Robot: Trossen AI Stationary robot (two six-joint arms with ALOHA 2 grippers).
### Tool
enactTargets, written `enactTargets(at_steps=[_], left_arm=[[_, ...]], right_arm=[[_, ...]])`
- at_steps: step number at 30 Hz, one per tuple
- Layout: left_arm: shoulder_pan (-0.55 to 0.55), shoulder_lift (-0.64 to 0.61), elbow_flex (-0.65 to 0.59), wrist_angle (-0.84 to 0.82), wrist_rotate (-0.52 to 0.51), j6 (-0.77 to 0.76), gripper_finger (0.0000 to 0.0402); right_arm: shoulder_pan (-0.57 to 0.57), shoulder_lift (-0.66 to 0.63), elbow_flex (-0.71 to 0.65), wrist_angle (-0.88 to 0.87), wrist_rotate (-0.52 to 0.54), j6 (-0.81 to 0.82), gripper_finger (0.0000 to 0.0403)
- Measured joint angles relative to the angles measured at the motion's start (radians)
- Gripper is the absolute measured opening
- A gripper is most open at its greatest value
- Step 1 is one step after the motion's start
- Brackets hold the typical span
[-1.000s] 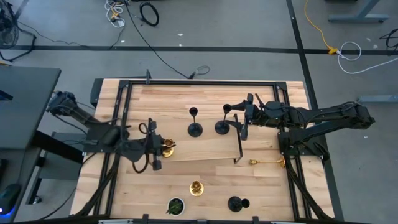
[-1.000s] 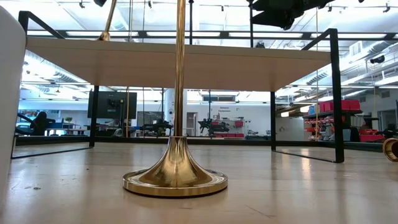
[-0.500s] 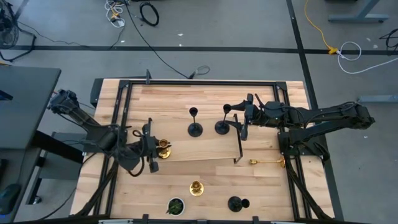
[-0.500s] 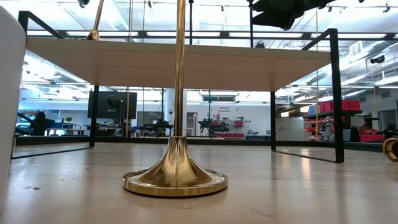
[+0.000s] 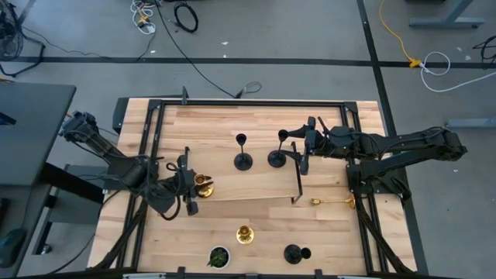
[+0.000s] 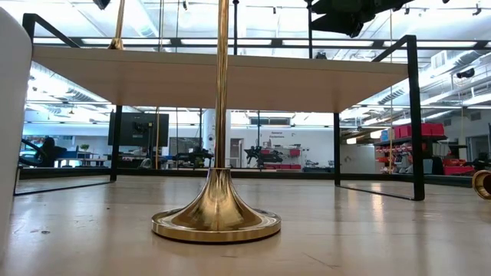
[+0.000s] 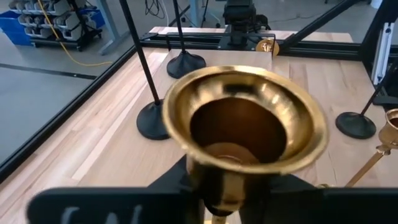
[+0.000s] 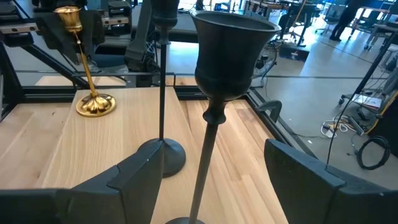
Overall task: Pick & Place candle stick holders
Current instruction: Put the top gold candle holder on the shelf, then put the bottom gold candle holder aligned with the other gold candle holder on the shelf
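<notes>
Shifted left with its gold holder [image 5: 204,183] gripped, left hand [image 5: 188,185] — three gold, three black; right hand [image 5: 304,153] open.

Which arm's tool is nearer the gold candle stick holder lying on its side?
Right. The right tool sits at a standing black holder, up-table of the lying gold candle stick holder. The left tool is across the table, holding another gold holder.

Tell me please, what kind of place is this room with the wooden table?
Probably a robotics lab or workshop. The wooden table stands on a grey concrete floor with loose cables. Beyond it the low view shows a big open hall with ceiling strip lights and shelves of red bins.
</notes>
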Motion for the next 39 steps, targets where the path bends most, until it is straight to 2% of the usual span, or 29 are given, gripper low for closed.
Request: enactTargets(at_steps=[10,17,30,39], left_arm=[[0.0,-0.003,0.0,0.004,-0.01,0.048,0.0174],[-0.005,-0.03,0.0,-0.01,0.02,0.073,0.0221],[-0.008,-0.199,0.0,-0.162,0.034,0.031,0.0223],[-0.008,-0.253,0.0,-0.15,0.151,0.087,0.0223]], right_arm=[[0.0,0.0,0.0,0.0,0.0,-0.003,0.0279],[0.0,0.0,0.0,-0.004,0.0,-0.003,0.0279],[0.0,-0.002,0.0,-0.008,0.0,-0.004,0.0279],[0.002,-0.069,0.0,-0.009,-0.026,0.02,0.0279]])
